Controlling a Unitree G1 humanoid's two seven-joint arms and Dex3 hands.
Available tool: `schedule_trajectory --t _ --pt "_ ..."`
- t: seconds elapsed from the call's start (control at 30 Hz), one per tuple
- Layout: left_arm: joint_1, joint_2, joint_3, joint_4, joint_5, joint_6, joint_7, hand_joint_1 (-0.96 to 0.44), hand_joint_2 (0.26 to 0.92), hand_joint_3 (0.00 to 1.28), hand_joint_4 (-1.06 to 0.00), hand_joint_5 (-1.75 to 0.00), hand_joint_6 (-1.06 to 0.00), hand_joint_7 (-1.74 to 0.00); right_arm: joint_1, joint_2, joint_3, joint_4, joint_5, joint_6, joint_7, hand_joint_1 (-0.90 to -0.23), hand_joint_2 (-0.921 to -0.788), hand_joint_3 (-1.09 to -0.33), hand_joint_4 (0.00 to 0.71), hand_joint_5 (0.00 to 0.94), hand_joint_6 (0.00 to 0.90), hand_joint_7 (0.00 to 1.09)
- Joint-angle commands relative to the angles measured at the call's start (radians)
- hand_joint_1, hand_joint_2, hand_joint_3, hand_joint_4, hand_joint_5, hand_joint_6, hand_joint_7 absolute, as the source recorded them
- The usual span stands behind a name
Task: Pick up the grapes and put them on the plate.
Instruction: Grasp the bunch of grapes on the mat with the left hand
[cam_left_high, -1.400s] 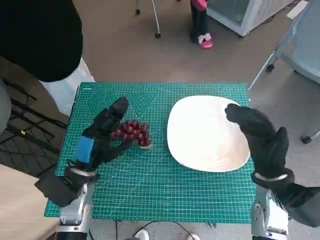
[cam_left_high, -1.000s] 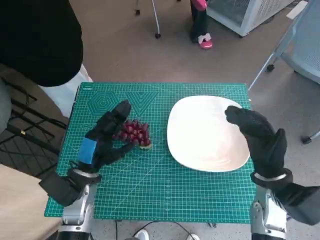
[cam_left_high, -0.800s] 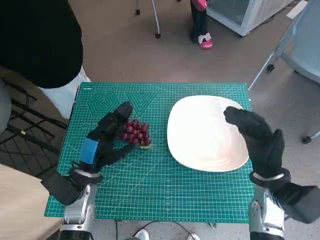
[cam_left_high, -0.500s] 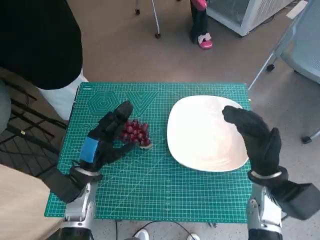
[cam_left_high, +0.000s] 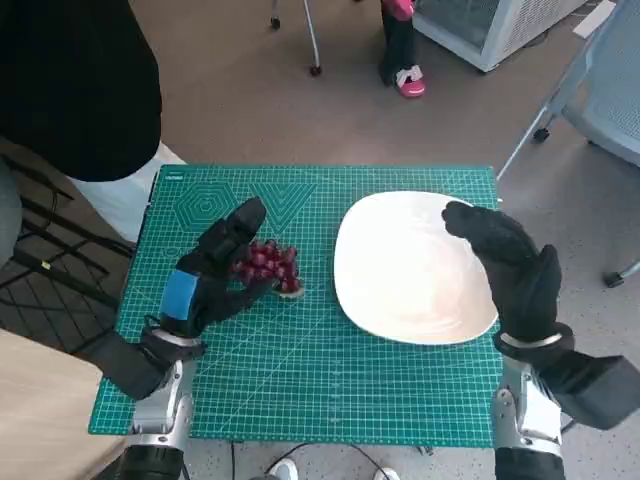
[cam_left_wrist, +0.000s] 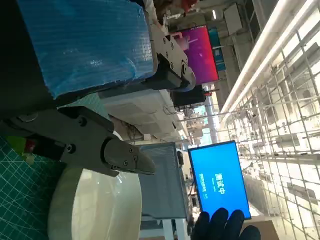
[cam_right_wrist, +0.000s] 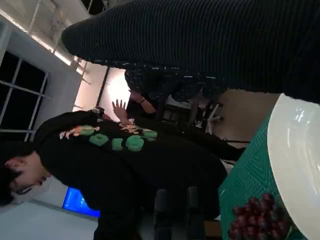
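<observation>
A bunch of dark red grapes (cam_left_high: 268, 264) lies on the green cutting mat (cam_left_high: 300, 370), left of the white plate (cam_left_high: 410, 270). My left hand (cam_left_high: 205, 270) hovers at the grapes' left side, fingers spread around them, thumb near their lower edge; whether it touches them I cannot tell. My right hand (cam_left_high: 508, 268) stands open above the plate's right rim, holding nothing. The right wrist view shows the grapes (cam_right_wrist: 256, 215) beside the plate (cam_right_wrist: 297, 160). The left wrist view shows the plate (cam_left_wrist: 95, 205) and my right hand (cam_left_wrist: 222, 226) beyond it.
A person in black stands at the table's left (cam_left_high: 70, 80), also seen in the right wrist view (cam_right_wrist: 125, 165). Chair legs (cam_left_high: 312, 40), a pink shoe (cam_left_high: 410, 82) and a grey chair (cam_left_high: 610, 90) stand on the floor beyond the mat.
My left hand has stayed nearly still at the grapes. My right hand has stayed nearly still over the plate's rim. The grapes have not moved.
</observation>
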Motion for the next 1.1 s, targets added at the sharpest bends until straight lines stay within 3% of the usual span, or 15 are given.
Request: schedule_trajectory --t 0.03,0.7,0.8,0.93,1.0,1.1 --pt "-0.015 -0.002 -0.002 0.006 0.009 -0.018 0.009 -0.32 0.921 0.02 -0.36 -0.01 -0.49 -0.01 -0.003 0.005 0.0 0.018 -0.007 0.009 -0.005 -0.635 -0.921 -0.766 0.358 0.0 0.176 0.06" --pt "-0.029 0.076 -0.005 -0.066 0.1 0.054 0.061 -0.41 0.92 0.04 -0.36 0.0 -0.48 0.0 -0.016 0.003 0.0 0.019 -0.004 0.008 0.001 -0.639 -0.921 -0.783 0.353 0.0 0.17 0.06" --pt "-0.023 0.118 -0.024 -0.105 0.26 0.067 0.142 -0.42 0.91 0.03 -0.29 0.0 -0.42 0.0 -0.021 0.001 -0.001 0.021 -0.002 0.009 0.002 -0.638 -0.921 -0.785 0.352 0.0 0.168 0.06" --pt "-0.009 0.211 -0.073 -0.204 0.628 0.153 0.292 -0.39 0.852 0.01 -0.15 0.0 -0.29 0.0 -0.027 -0.001 -0.001 0.025 0.0 0.011 0.006 -0.637 -0.921 -0.786 0.351 0.0 0.166 0.06" --pt "-0.002 0.242 -0.096 -0.266 0.76 0.235 0.31 -0.35 0.809 0.0 -0.09 0.0 -0.24 0.0 -0.029 -0.001 -0.001 0.026 0.002 0.012 0.007 -0.637 -0.921 -0.786 0.351 0.0 0.165 0.06" --pt "-0.003 0.246 -0.12 -0.327 0.837 0.34 0.279 -0.31 0.751 0.0 -0.03 0.0 -0.18 0.0 -0.032 -0.001 0.0 0.028 0.002 0.012 0.008 -0.636 -0.921 -0.787 0.35 0.0 0.163 0.06"
